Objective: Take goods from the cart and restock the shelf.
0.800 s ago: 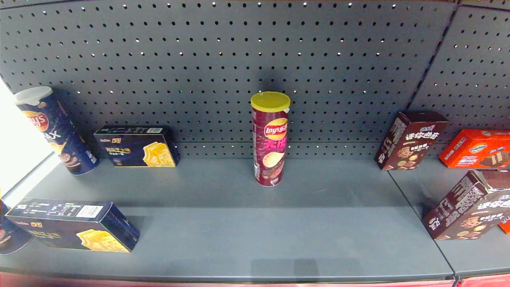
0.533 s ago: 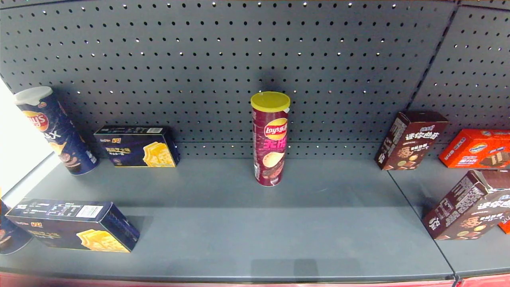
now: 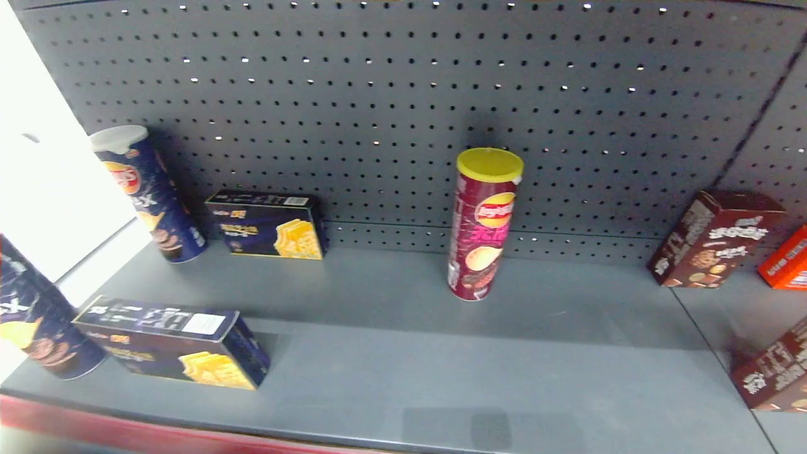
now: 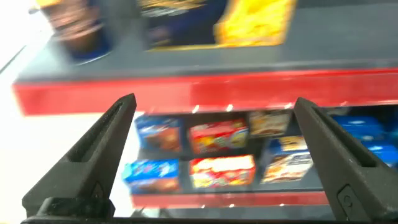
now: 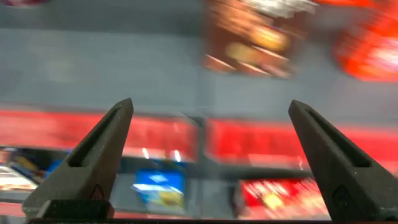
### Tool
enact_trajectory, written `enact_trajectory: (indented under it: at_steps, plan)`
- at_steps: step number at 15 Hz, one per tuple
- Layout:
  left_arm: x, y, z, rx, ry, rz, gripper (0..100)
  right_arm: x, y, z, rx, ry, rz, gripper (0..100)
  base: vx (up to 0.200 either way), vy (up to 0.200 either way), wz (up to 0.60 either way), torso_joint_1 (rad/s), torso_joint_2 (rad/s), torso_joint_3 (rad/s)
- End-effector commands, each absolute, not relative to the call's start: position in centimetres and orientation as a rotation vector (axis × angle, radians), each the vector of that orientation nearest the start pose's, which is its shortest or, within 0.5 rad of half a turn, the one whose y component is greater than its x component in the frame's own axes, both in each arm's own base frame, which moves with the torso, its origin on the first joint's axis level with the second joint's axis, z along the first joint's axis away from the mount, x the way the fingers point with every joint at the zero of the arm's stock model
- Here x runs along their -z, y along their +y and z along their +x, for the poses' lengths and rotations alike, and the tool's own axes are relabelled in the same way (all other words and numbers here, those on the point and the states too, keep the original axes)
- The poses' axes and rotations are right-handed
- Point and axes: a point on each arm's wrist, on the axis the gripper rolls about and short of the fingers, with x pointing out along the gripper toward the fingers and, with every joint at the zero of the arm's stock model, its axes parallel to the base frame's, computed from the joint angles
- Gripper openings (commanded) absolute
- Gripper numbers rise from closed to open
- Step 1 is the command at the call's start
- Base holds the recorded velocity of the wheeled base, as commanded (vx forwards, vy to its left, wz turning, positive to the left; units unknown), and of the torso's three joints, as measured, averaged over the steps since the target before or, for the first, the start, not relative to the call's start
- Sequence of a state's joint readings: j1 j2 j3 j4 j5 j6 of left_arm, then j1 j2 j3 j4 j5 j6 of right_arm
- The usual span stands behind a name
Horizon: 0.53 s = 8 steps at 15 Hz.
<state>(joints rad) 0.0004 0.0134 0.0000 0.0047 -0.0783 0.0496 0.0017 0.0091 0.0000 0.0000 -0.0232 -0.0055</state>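
1. Grey metal is what the shelf (image 3: 403, 359) is made of, and some goods are already stood on it.
2. A red can (image 3: 482, 227) with a yellow lid is stood upright near the back edge, about in the middle.
3. A blue can (image 3: 148, 192) and a dark box (image 3: 268, 225) are kept at the back left corner. A second dark box (image 3: 173, 343) and a second blue can (image 3: 38, 315) are set at the front left corner.
4. A brown box (image 3: 715, 239) and an orange box (image 3: 785, 265) are seen by the back edge at the right end.
5. Much bare room is seen in the middle and along the front edge. So the job is judged to be only partly done, and more goods are to be fetched from the cart.
6. The left gripper (image 4: 214, 102) is spread wide apart. Nothing is held or touched by it. It is held out by the red front strip (image 4: 205, 93) of the shelf.
7. The right gripper (image 5: 211, 104) is spread wide too, with nothing held and nothing touched.
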Motion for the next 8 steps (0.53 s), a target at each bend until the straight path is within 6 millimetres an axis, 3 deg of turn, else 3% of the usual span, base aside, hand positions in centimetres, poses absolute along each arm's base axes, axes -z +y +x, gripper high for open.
enact_trajectory:
  at_steps: [1, 8]
  plan:
    - [-7.53, -0.18, -2.18, 0.077, 0.017, 0.048, 100, -7.57, -0.06, -2.21, 0.021, 0.009, -0.006, 100, 0.0, 0.0, 0.6, -0.007, 0.01, 0.007]
    - [-7.53, -0.18, -2.18, 0.077, 0.017, 0.048, 100, -7.57, -0.06, -2.21, 0.021, 0.009, -0.006, 100, 0.0, 0.0, 0.6, 0.004, 0.0, 0.002]
